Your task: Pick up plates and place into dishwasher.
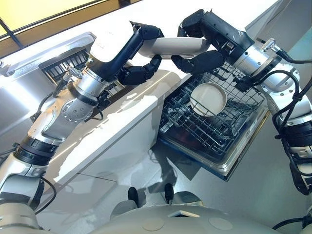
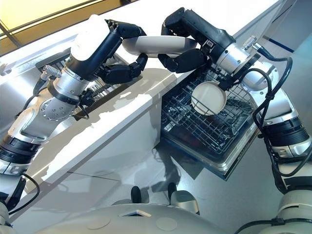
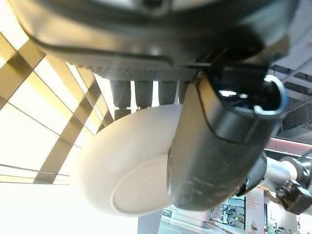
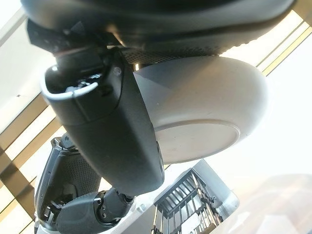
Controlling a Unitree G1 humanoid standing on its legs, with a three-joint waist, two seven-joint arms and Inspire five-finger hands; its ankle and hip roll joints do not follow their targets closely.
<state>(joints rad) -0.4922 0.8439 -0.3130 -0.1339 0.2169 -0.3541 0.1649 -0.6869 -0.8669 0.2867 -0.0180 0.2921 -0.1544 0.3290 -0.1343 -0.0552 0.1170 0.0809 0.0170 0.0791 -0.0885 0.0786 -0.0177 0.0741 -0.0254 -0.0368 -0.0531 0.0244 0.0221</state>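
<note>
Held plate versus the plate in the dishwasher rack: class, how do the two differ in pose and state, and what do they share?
The held plate is gripped in the air between the left hand and right hand. The racked plate rests in the dishwasher rack, and neither hand touches it. The held plate shows edge-on in the eye views, while the racked plate leans with its hollow face showing. Both are round and off-white.

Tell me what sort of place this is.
Probably a kitchen: a white counter, a pulled-out dishwasher rack with a plate in it, and a second plate gripped between the left hand and right hand.
</note>
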